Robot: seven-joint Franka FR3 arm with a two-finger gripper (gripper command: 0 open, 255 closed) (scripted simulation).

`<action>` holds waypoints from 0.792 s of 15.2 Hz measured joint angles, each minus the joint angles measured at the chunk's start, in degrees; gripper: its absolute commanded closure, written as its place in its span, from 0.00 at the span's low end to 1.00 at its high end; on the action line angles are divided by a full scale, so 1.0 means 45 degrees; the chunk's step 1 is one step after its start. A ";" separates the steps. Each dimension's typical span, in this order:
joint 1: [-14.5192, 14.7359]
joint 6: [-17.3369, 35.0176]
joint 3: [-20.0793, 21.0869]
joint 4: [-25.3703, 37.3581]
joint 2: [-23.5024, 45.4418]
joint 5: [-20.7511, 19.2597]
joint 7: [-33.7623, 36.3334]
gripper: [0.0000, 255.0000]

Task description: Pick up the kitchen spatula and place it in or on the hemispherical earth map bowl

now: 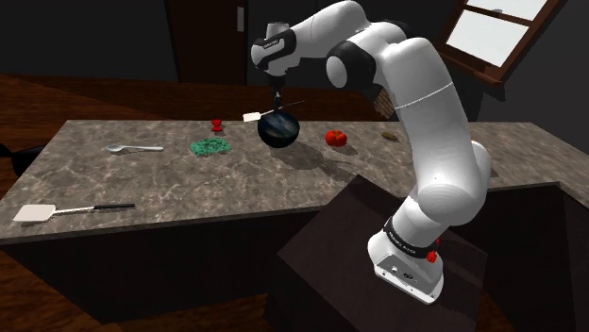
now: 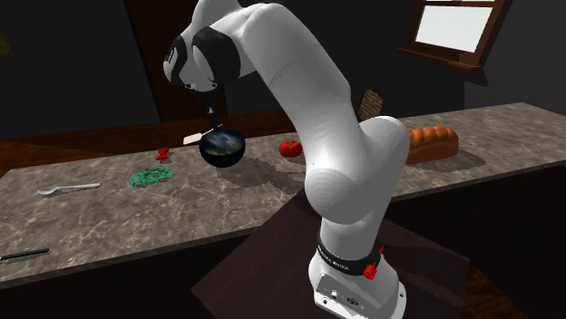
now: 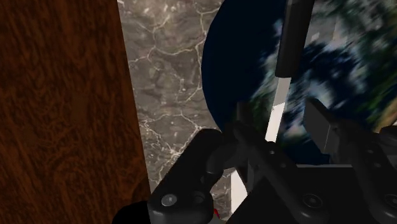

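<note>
white-bladed, black-handled spatula (image 1: 251, 117) lying across the top of dark blue earth-map bowl (image 1: 278, 130)

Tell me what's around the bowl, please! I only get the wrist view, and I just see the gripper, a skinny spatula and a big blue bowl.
Observer: A red tomato sits on the counter, a little way from the bowl toward the shoulder view's right.
Operator: Is this spatula the only one?
Observer: No. A second spatula, with a white blade and a black handle, lies near the counter's front edge at the shoulder view's far left.
Operator: Anything yummy?
Observer: A loaf of bread lies on the counter at the second exterior view's right.
</note>
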 measured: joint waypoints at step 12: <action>0.0069 -0.1141 -0.0171 0.0528 -0.0647 -0.0218 0.0125 0.00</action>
